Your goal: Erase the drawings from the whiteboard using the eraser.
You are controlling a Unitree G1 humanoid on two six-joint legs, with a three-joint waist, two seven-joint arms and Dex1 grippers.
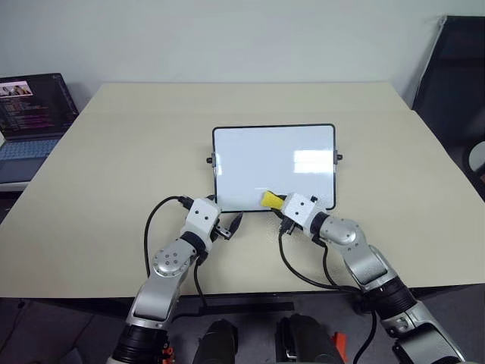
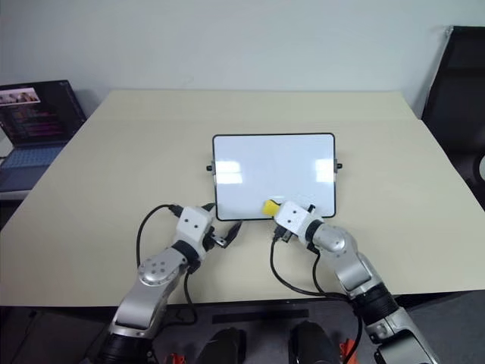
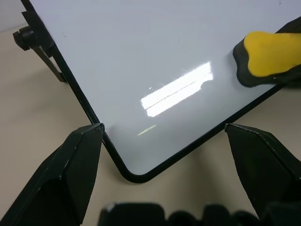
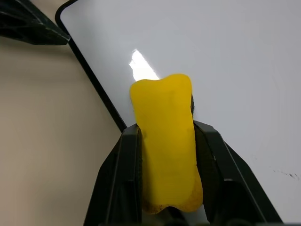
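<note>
A laptop [image 1: 30, 121] sits open at the far left edge of the beige table [image 1: 114, 152]. Nearer the middle, the left gripper [image 1: 229, 225] hovers just off the near left corner of the whiteboard [image 1: 273, 163], its two black fingers [image 3: 70, 169] spread apart with nothing between them; in the left wrist view that rounded corner lies in the gap between the fingers, and one finger tip looks to meet the black frame. The whiteboard stands tilted at the table's centre, a small black knob [image 1: 209, 160] on each side. To the right, the right gripper [image 1: 279, 205] is clamped on the eraser [image 1: 270, 199], the yellow block squeezed between its fingers [image 4: 120, 179] and poking out ahead of them. The eraser lies over the board's near edge, close to the middle of that edge, well right of the left gripper. In the right wrist view a faint dark trace of the drawings [image 4: 284, 173] remains on the white surface beside the eraser.
</note>
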